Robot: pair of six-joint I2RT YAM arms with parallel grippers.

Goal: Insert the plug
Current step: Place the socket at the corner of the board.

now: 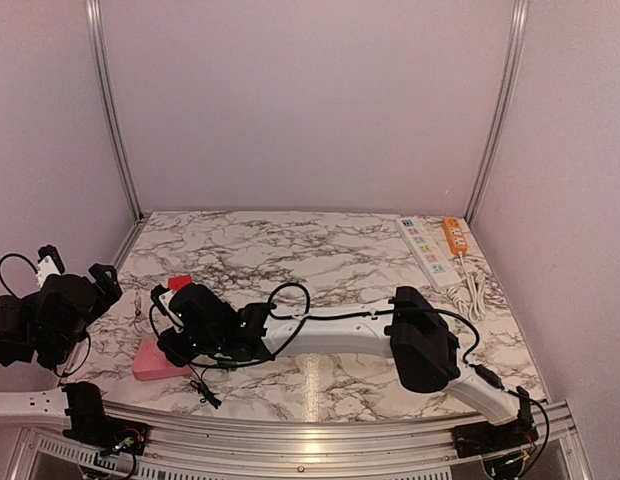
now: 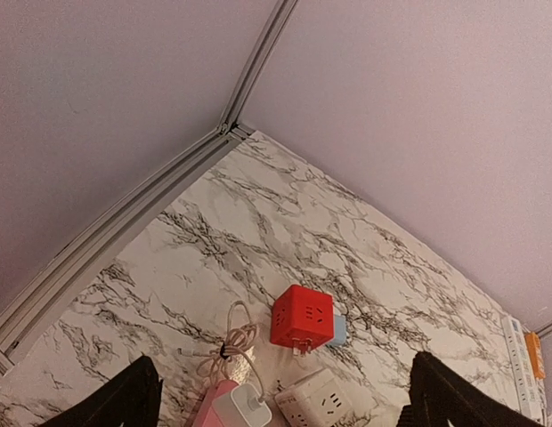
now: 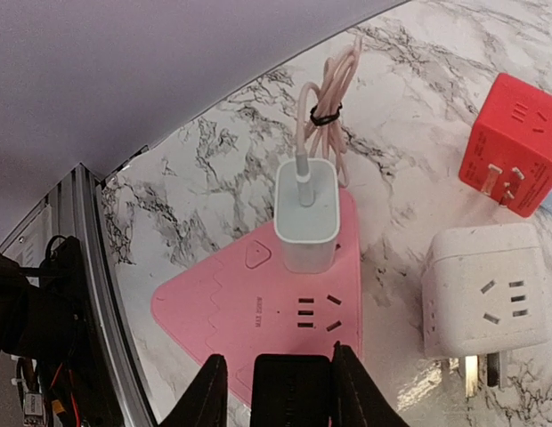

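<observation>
Marble-veined tabletop is occupied by a pink power strip, into which the white charger plug is seated upright. The right gripper is held over the strip's near edge, fingers parted around a black plug; the left gripper is spread wide, nothing grasped.

White cube near pink strip

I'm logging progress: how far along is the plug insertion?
Done, apparently: the white charger stands upright on the pink power strip, seemingly seated. In hand: a black plug, between the right gripper's fingers at the strip; the left gripper is open. Left: pulling the arm away.
</observation>
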